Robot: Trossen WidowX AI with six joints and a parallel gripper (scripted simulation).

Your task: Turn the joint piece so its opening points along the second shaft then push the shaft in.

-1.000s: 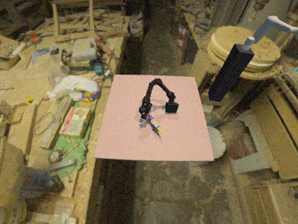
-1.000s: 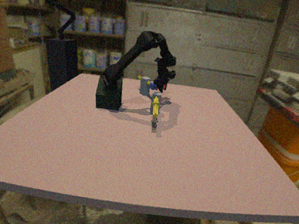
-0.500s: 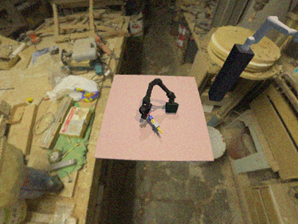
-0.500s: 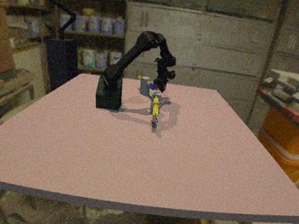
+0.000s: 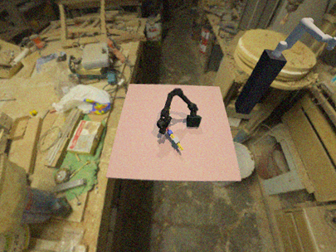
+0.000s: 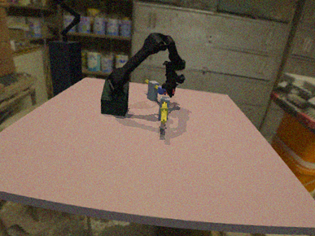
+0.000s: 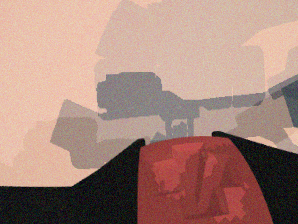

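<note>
My gripper (image 5: 166,129) (image 6: 171,94) (image 7: 178,141) is shut on the red joint piece (image 7: 200,182), with one black finger on each side of it in the wrist view. A blue part (image 5: 169,132) (image 6: 161,91) sits beside the red piece, at the end of the first shaft (image 5: 180,146) (image 6: 164,113), which is yellow and runs through a grey block (image 5: 175,139). The second block (image 6: 152,91) is blue-grey and stands nearer the camera in the exterior view, with the yellow second shaft (image 6: 147,81) showing at it. The arm mostly hides it in the top view. The direction of the opening cannot be told.
The pink table top (image 5: 147,160) (image 6: 86,164) bears the arm's dark base (image 5: 193,120) (image 6: 115,100), which stands beside the blocks. The arm arches over from it. Shadows of arm and parts lie on the table. A dark pedestal (image 5: 260,80) with another arm stands off the table.
</note>
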